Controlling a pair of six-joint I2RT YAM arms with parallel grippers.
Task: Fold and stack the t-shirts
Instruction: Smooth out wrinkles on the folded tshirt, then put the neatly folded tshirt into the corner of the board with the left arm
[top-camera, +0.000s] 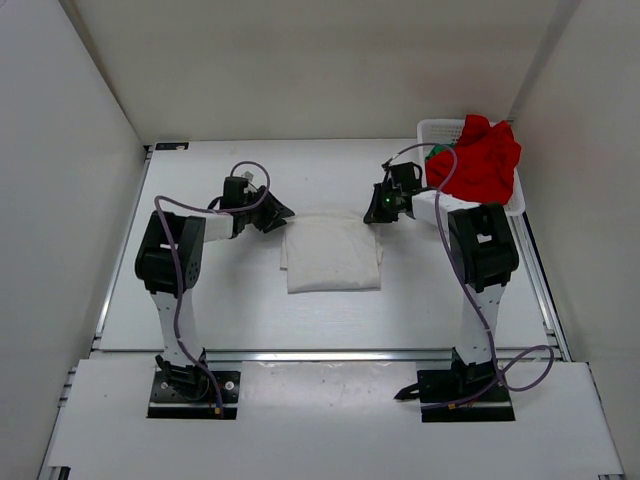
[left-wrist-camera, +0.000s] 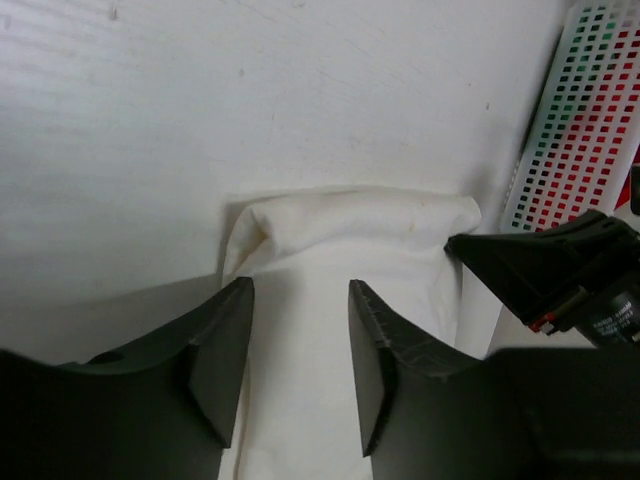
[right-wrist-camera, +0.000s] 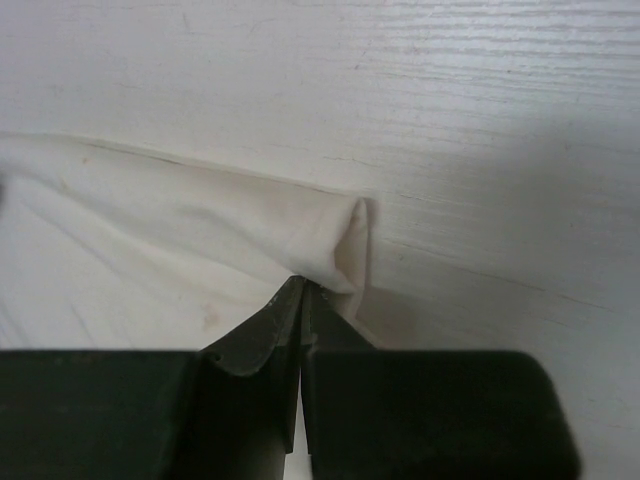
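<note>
Top external: 1 cream tee (top-camera: 332, 255), basket (top-camera: 440, 126).

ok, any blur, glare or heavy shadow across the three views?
Top external: sharp, evenly lit, though the cream-white t-shirt barely contrasts with the table. Left wrist: left claw dark, slightly soft, shading the cloth beneath. Right wrist: right claw underexposed, nearly featureless; no glare anywhere.
</note>
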